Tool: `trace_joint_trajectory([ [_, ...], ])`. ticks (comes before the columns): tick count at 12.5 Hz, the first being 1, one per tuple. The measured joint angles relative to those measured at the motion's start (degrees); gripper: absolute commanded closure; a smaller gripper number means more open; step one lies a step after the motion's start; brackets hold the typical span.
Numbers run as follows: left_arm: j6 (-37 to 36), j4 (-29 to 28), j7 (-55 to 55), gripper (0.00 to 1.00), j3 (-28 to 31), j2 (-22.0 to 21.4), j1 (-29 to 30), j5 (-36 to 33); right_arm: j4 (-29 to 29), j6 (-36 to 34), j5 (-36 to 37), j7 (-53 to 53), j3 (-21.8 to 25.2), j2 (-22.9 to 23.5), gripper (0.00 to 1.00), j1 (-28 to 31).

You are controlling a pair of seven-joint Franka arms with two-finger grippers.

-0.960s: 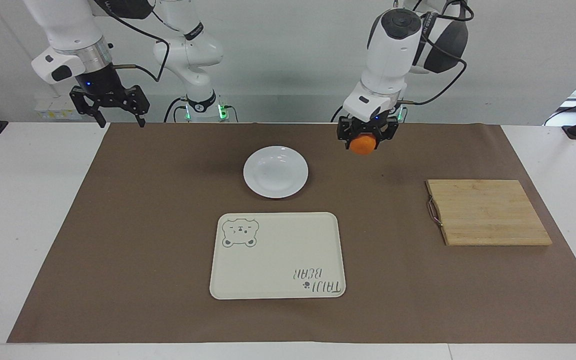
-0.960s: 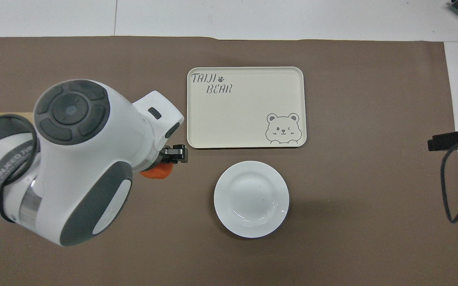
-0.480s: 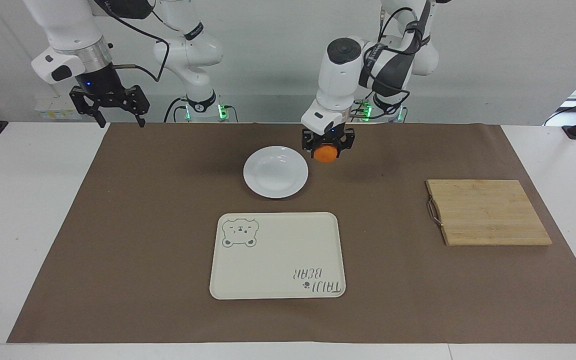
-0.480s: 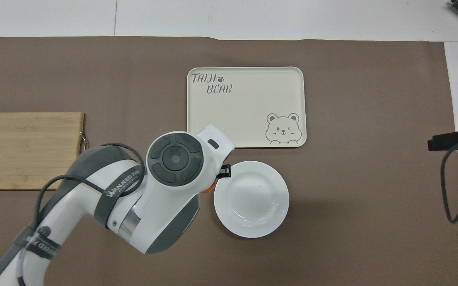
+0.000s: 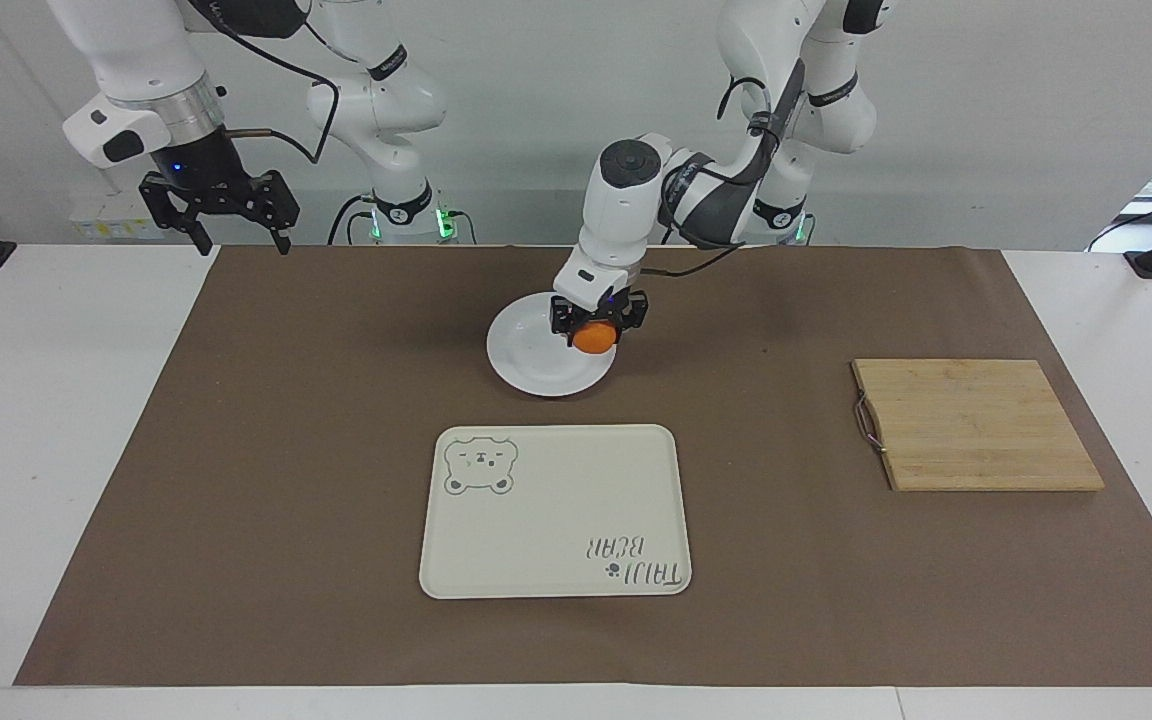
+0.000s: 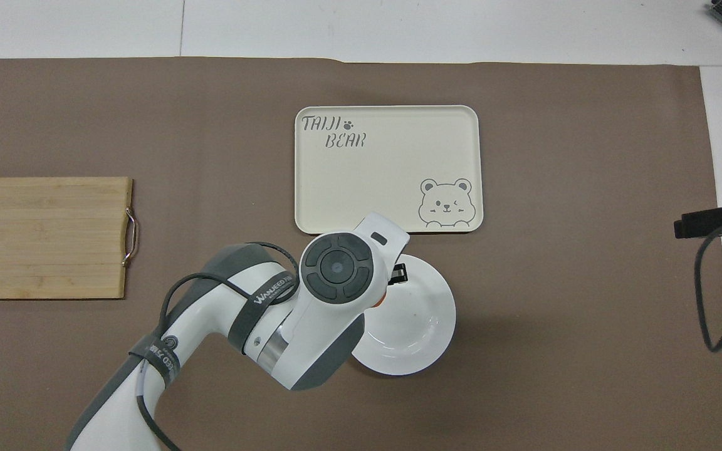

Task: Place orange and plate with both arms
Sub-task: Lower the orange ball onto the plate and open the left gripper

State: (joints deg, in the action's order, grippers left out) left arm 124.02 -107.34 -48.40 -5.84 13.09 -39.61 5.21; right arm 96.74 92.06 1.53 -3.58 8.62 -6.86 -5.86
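Observation:
The white plate (image 5: 536,350) sits on the brown mat in the middle of the table, nearer to the robots than the cream tray; it also shows in the overhead view (image 6: 420,326). My left gripper (image 5: 596,330) is shut on the orange (image 5: 593,338) and holds it low over the plate's edge toward the left arm's end. In the overhead view the left arm hides most of the orange; only a sliver (image 6: 381,300) shows. My right gripper (image 5: 221,215) waits high over the right arm's end of the table, fingers spread and empty.
A cream tray with a bear drawing (image 5: 556,512) lies farther from the robots than the plate. A wooden cutting board (image 5: 976,425) lies toward the left arm's end. A brown mat (image 5: 286,450) covers the table.
My left arm has swung the orange from near the cutting board's end toward the middle and lowered it over the plate. The right arm has not moved.

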Motion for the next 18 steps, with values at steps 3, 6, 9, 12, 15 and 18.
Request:
trace_joint_trajectory([
  [3, 2.01, -1.27, -4.33, 1.0, -0.02, 0.02, -2.67, 0.24, 0.0, 0.0, 0.0, 0.0, 0.0, 0.0, 0.0, 0.0],
  [6, 4.28, -2.99, -5.9, 1.0, 0.01, 1.05, -4.18, 0.27, 0.0, 0.0, 0.0, 0.0, 0.0, 0.0, 0.0, 0.0],
  [9, 8.12, -3.36, -7.7, 0.37, 0.04, 4.82, -6.01, 0.28, 0.0, 0.0, 0.0, 0.0, 0.0, 0.0, 0.0, 0.0],
  [12, 10.44, -3.34, -8.42, 0.0, 0.12, 6.85, -6.84, 0.28, 0.0, 0.0, 0.0, 0.0, 0.0, 0.0, 0.0, 0.0],
  [15, 10.15, -2.85, -8.42, 0.0, 0.98, 6.56, -6.47, 0.25, 0.0, 0.0, 0.0, 0.0, 0.0, 0.0, 0.0, 0.0],
  [18, 8.26, -0.97, -8.25, 0.0, 1.75, 5.11, -2.6, 0.21, 0.0, 0.0, 0.0, 0.0, 0.0, 0.0, 0.0, 0.0],
])
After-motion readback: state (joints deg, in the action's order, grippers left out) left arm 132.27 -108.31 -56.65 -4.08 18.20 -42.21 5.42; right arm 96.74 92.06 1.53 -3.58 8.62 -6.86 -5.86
